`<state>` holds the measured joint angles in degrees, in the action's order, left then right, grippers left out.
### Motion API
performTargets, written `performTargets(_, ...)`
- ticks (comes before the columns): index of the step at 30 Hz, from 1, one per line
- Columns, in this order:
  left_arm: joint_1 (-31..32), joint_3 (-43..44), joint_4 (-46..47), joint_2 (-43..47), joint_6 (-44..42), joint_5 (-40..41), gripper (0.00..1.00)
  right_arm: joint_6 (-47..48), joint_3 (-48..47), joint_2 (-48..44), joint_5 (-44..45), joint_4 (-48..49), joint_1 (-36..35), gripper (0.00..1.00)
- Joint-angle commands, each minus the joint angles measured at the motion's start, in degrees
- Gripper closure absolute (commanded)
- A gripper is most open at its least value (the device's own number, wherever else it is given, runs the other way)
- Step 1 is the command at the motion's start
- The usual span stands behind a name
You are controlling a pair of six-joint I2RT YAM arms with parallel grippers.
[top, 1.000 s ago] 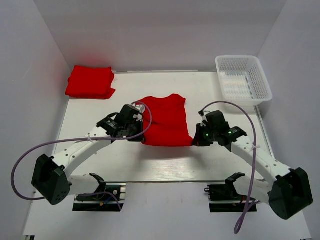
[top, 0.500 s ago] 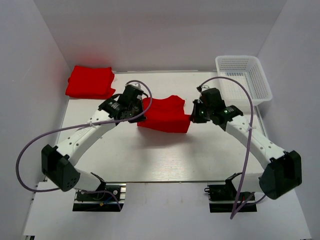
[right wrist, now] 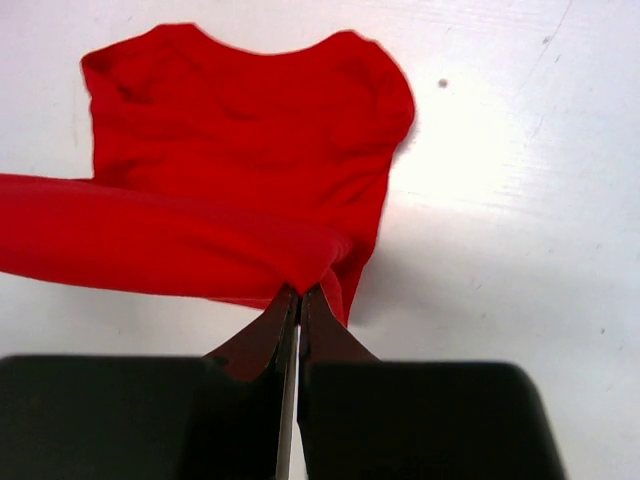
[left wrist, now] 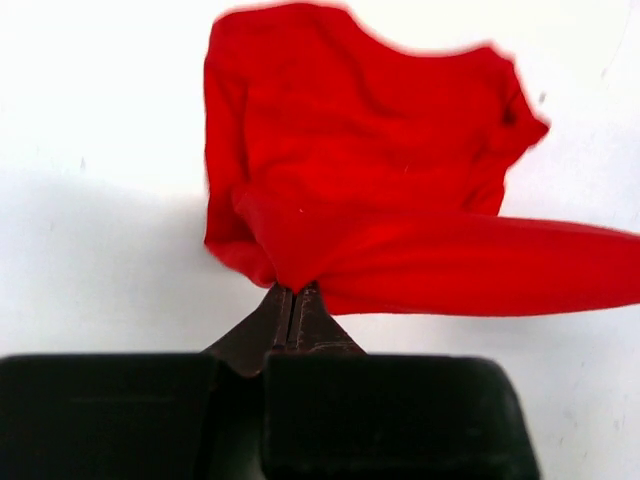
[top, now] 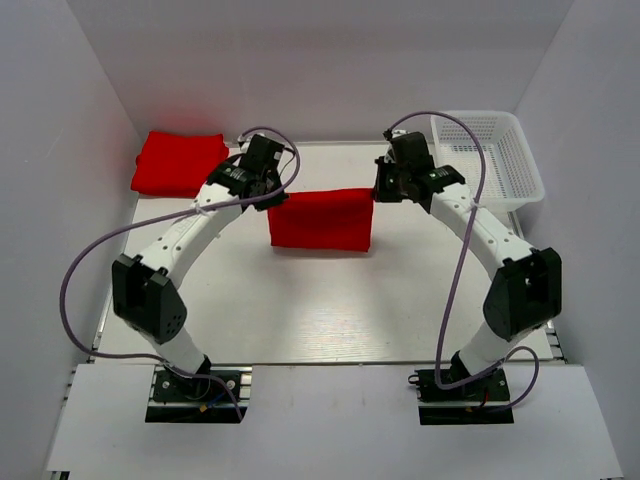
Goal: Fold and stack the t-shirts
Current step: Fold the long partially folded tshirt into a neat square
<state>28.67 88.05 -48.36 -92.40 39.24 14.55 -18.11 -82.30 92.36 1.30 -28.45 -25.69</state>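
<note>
White walls [top: 320,60] box in a pale table [top: 300,300]. Just above the middle of the top view, a red t-shirt [top: 320,220] stretches between my two grippers. My left gripper [top: 274,197] is clamped tight on its upper left corner, and my right gripper [top: 376,192] is pinched closed on the upper right corner. Each wrist view shows the jaws pressed together with a bunch of red cloth caught at the tips. The edge between them runs taut and level, and the rest of the t-shirt drapes down onto the table. A pile [top: 180,163] of folded red cloth lies at the upper left of the frame, well apart from the t-shirt. A white mesh basket [top: 487,155] sits at the upper right, near my right arm.
</note>
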Motion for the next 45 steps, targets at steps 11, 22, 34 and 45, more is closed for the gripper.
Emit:
performTargets(11, -7.57, 13.55, 2.12, -13.77, -5.30, 0.85, 1.00, 4.13, -18.32, 16.09, -3.67, -2.40, 5.12, 1.00)
performTargets(22, -9.86, 18.47, 7.22, -22.03, -12.25, -2.15, 1.00, 5.72, -27.03, 26.29, -8.06, -2.23, 7.32, 1.00)
performTargets(34, -12.05, 20.23, 11.09, -27.31, -14.11, -4.17, 1.00, 6.24, -31.95, 34.20, -13.34, 0.24, 8.55, 1.00)
performTargets(45, -13.63, 26.98, 7.06, -31.70, -13.58, -5.76, 0.00, 4.57, -35.29, 36.58, -14.66, 1.82, 8.99, 0.09)
